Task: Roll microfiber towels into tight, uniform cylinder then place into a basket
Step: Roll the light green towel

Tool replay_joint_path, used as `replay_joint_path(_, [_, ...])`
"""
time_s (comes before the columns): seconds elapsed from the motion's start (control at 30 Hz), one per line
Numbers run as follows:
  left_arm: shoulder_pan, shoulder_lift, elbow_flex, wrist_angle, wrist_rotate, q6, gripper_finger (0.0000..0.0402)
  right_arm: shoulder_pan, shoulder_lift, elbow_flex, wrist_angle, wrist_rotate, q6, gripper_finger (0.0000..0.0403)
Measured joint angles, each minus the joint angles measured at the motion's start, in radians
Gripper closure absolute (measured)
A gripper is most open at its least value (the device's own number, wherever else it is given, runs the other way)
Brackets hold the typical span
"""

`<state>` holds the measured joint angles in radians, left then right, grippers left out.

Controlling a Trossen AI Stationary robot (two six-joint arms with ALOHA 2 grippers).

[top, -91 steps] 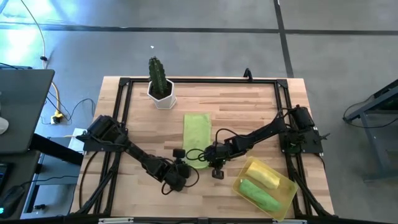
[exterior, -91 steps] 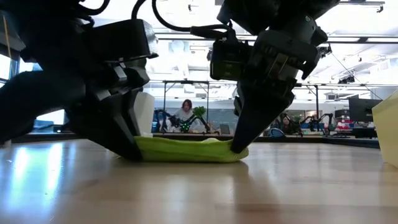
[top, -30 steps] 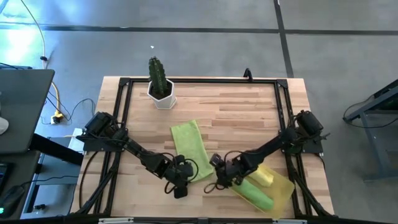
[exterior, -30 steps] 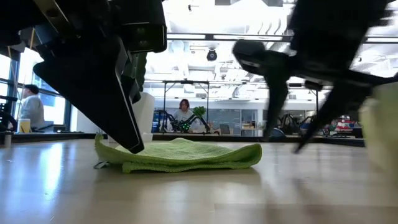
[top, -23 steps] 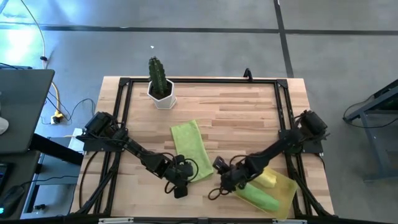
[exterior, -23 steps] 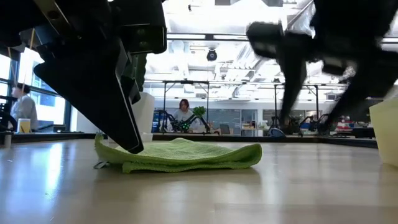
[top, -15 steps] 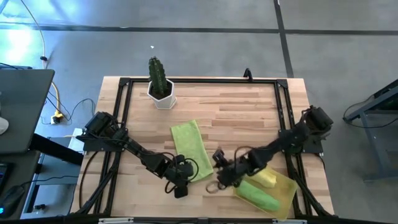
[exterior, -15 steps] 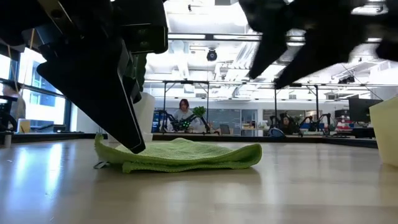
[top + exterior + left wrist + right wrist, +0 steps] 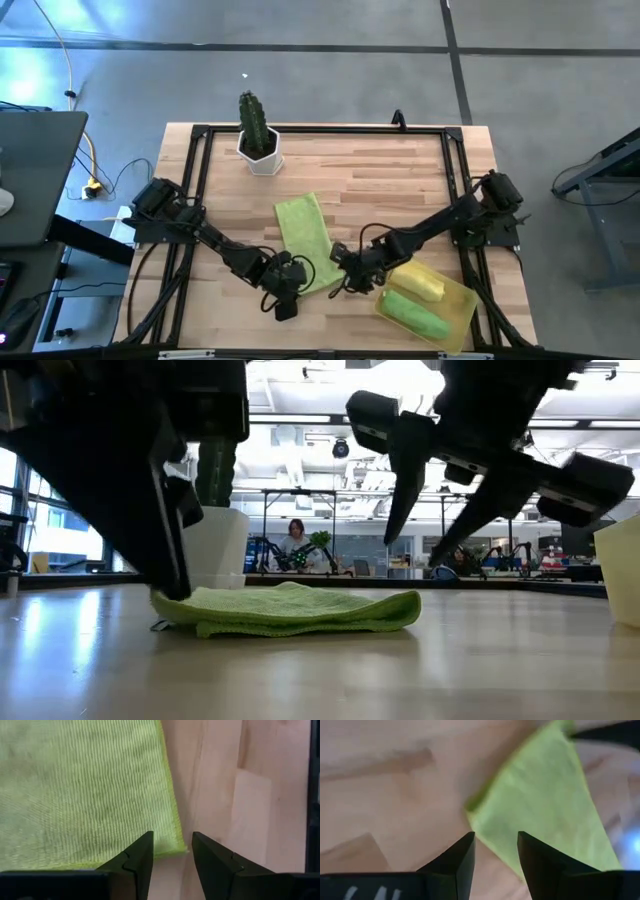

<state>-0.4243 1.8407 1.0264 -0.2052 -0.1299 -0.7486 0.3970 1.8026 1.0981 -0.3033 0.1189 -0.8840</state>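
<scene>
The wooden surface (image 9: 380,170) was seen from above with both arms reaching toward its lower middle. In the basket (image 9: 462,300), at the lower right of the high view, two rolled towels were already lodged: a lime green roll (image 9: 415,313) and a yellow roll (image 9: 420,283); two thirds of the task were thus judged done. One lime green towel (image 9: 303,238) lay flat and unrolled at the centre, left of the basket, so rolling and placing remained. The left gripper (image 9: 172,855) was held at that towel's near corner, jaws parted and empty. The right gripper (image 9: 496,855) was poised above the opposite near corner, jaws likewise parted with nothing held.
</scene>
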Motion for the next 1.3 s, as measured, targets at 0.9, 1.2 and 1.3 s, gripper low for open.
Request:
replay_joint_path(0.9, [-0.075, -0.312, 0.001, -0.096, -0.188, 0.079, 0.0275, -0.032, 0.134, 0.0, 0.127, -0.1, -0.081, 0.0347])
replay_joint_path(1.2, [-0.076, -0.313, 0.0, -0.134, -0.2, 0.074, 0.0275, -0.043, 0.131, 0.0, 0.128, -0.168, 0.25, 0.0398])
replay_joint_path(1.3, [-0.076, -0.31, 0.0, -0.162, -0.2, 0.072, 0.0275, -0.055, 0.118, 0.0, 0.135, -0.233, 0.342, 0.04])
